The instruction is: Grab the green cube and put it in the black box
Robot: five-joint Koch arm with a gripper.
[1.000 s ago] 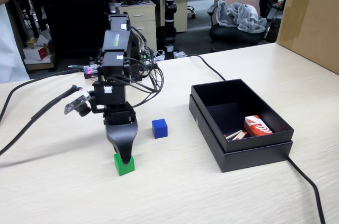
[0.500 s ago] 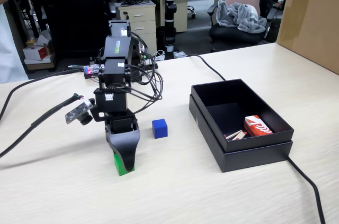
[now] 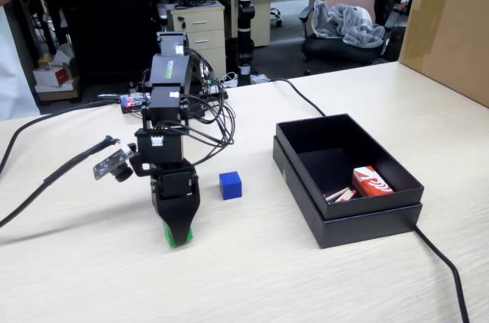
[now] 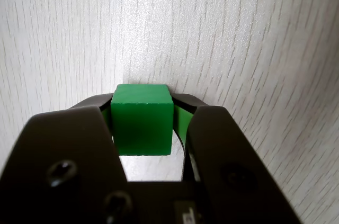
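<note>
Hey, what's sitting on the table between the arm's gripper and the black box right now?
In the fixed view, only the blue cube sits on the table between the gripper, closed around the green cube, and the black box. The rest is bare.

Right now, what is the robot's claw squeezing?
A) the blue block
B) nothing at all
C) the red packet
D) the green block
D: in the wrist view the green cube sits clamped between the two jaws of the gripper, while the blue cube stands apart on the table.
</note>
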